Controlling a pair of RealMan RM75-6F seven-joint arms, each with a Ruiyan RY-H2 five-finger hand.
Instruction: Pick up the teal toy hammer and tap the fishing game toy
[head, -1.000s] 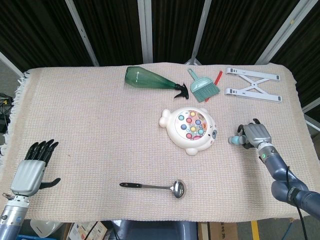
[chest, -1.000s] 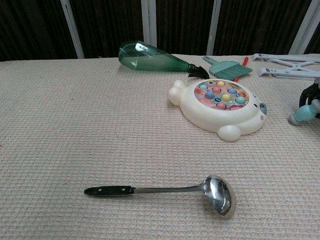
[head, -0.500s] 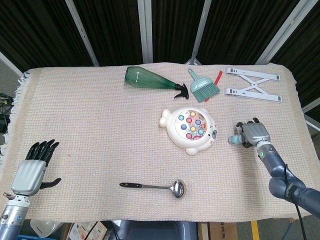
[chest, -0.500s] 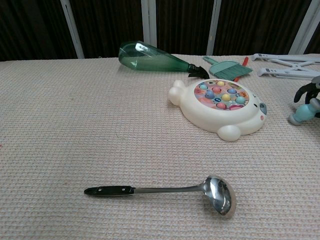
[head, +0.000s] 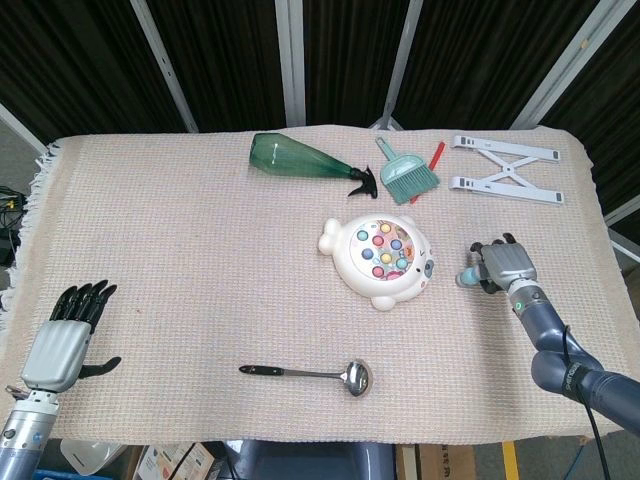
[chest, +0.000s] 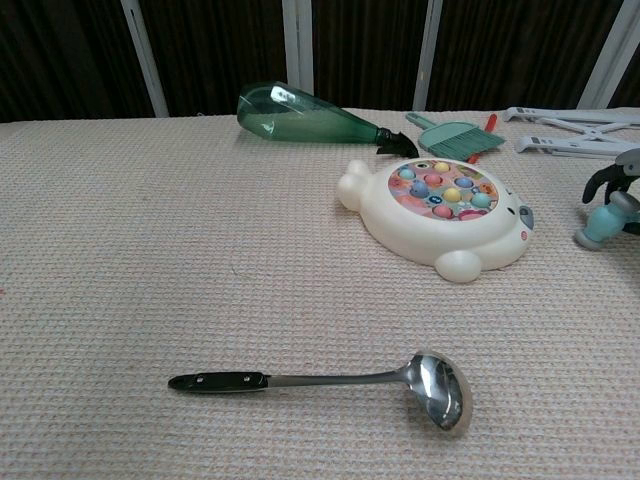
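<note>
The right hand (head: 508, 266) sits toward the right side of the tabletop (head: 180, 260), its fingers half open just over the teal toy hammer (head: 467, 278), whose pale blue head pokes out on the side facing the fishing game toy (head: 380, 258). In the chest view the hammer head appears at the frame's right margin, low over the woven cloth, with a strip of bare cloth between it and the cream-coloured toy. The toy lies right of the tabletop's centre.

Along the far edge lie a green spray bottle (head: 300, 160) on its side, a teal dustpan (head: 405, 172) with a red-handled item just beside it, and a white folding stand (head: 505, 170) near the far right corner. A metal ladle (head: 310, 374) lies near the front edge. The left hand (head: 68, 335) rests at the front left corner, fingers spread and holding nothing; a broad stretch of cloth lies open between it and the other things.
</note>
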